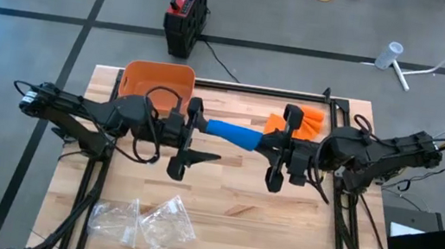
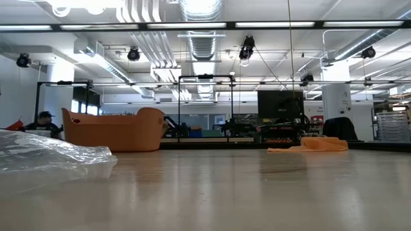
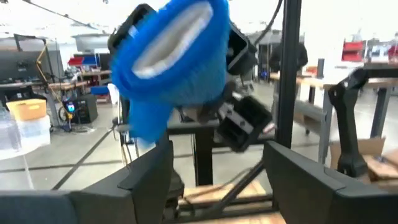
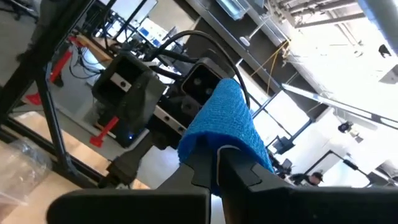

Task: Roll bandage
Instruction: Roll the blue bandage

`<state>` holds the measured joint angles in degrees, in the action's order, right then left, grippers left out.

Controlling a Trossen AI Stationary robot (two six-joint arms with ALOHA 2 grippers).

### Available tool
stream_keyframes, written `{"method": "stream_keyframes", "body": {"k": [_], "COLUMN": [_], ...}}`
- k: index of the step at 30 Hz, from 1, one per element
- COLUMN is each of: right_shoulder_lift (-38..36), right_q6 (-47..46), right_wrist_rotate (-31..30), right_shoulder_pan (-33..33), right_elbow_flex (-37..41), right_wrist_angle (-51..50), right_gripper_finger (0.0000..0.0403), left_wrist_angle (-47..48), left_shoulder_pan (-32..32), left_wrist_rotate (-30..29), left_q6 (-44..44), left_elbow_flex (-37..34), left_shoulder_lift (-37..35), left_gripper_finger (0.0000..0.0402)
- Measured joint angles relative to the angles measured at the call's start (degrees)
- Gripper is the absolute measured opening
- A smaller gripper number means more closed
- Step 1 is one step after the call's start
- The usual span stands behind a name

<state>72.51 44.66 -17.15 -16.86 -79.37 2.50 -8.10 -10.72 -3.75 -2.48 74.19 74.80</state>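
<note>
Jaws of the right gripper (image 4: 217, 163) were shut on one end of the blue bandage (image 1: 234, 134), held up over the table (image 1: 229, 204) with its length pointing at the left gripper (image 3: 214, 171), whose jaws were parted just before its other end.

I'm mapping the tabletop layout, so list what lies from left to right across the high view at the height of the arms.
Left arm → left gripper, open → blue bandage roll → right gripper, shut on the roll → right arm.
</note>
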Motion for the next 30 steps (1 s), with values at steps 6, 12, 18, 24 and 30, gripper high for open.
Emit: {"method": "stream_keyframes", "body": {"k": [6,12,18,24,30], "right_shoulder_lift": [-0.48,-1.07,-2.00,-2.23,-2.64], "right_q6": [-5.67,-21.35,-29.69,-29.83,-29.81], "right_wrist_rotate": [0.02,4.61,9.21,9.18,9.39], "right_shoulder_pan": [0.00,0.02,-0.01,0.00,-0.02], "right_elbow_flex": [-0.02,-0.01,-0.02,-0.02,-0.02], "right_wrist_angle": [-1.60,-3.23,-4.08,-4.33,-4.66], "right_gripper_finger": [0.0003,0.0003,0.0003,0.0003,0.0003], "left_wrist_angle": [10.58,13.56,7.01,-0.12,-3.80], "left_shoulder_pan": [-0.31,-3.03,-3.27,-3.35,-3.41], "left_wrist_rotate": [-0.09,-5.47,0.28,-1.53,-5.69], "left_q6": [-2.52,-10.68,-8.58,-9.50,-13.22], "left_elbow_flex": [0.00,0.01,0.02,0.04,0.04], "left_shoulder_lift": [-3.75,-9.36,-8.45,-2.81,-0.32], "left_gripper_finger": [0.0227,0.0228,0.0232,0.0248,0.0258]}}
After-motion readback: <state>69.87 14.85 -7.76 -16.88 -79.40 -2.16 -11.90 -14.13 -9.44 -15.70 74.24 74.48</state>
